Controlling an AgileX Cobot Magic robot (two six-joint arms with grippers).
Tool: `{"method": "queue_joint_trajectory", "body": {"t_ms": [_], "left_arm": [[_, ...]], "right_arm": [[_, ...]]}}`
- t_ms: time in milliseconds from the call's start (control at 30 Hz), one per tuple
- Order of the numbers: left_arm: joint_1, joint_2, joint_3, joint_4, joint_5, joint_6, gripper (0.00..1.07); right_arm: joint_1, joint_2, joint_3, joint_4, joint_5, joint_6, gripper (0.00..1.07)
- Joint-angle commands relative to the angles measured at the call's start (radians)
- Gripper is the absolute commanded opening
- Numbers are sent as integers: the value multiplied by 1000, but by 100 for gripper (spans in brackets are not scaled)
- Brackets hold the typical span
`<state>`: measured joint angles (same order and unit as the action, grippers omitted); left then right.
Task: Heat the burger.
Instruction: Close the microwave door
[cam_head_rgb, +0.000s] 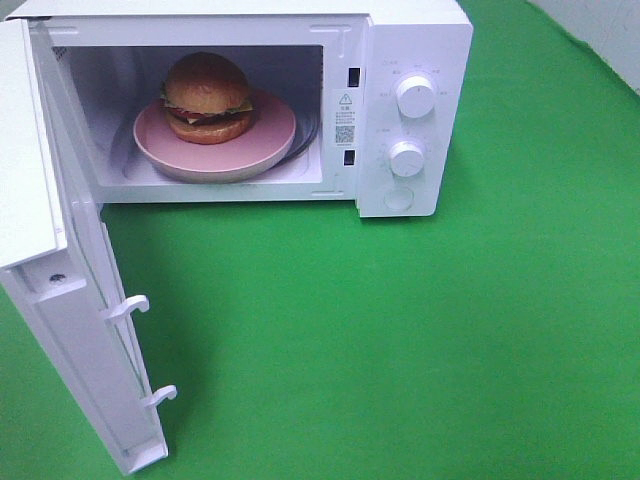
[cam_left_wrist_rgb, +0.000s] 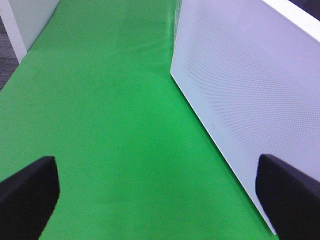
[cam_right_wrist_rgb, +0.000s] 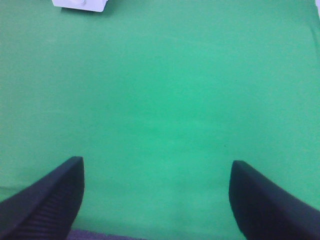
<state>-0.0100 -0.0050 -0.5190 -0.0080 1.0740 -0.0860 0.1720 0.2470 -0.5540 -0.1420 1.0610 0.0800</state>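
While both pincers stand spread wide with nothing between their jaws, the round burger (cam_head_rgb: 207, 97) with its glossy golden-brown domed bun sits inside the white box-shaped microwave oven (cam_head_rgb: 415, 50), resting on a round pink plate (cam_head_rgb: 275, 135) in the cooking chamber, set toward the plate's back left. The oven's white hinged door (cam_head_rgb: 85, 340) stands swung fully open at the left of the high view, its two white latch hooks (cam_head_rgb: 128, 307) pointing outward. The left gripper (cam_left_wrist_rgb: 157, 200) hovers over the flat green cloth (cam_head_rgb: 400, 330) just beside the door's dotted outer panel. One of its black fingers (cam_left_wrist_rgb: 290, 200) shows against that panel's edge, and whether it touches cannot be told. The right gripper (cam_right_wrist_rgb: 159, 200) hangs above the green cloth away from the oven — its black ribbed fingers grasp nothing.
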Motion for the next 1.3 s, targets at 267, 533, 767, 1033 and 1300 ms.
{"method": "queue_joint_trajectory", "body": {"t_ms": [267,533,767,1033,1300], "left_arm": [[3,-6,3,-1,-7,2,100],[3,-6,3,-1,-7,2,100],[3,-6,3,-1,-7,2,100],[3,-4,3,-1,-7,2,100],[3,-4,3,-1,-7,2,100]], "right_arm": [[-7,-114,25,-6,-23,-2,76],[-69,-214,63,42,-104,-2,76],[-103,-281,63,47,-104,-9,76],[-106,-278,63,47,-104,-9,76],[-106,-278,63,47,-104,-9,76]]}}
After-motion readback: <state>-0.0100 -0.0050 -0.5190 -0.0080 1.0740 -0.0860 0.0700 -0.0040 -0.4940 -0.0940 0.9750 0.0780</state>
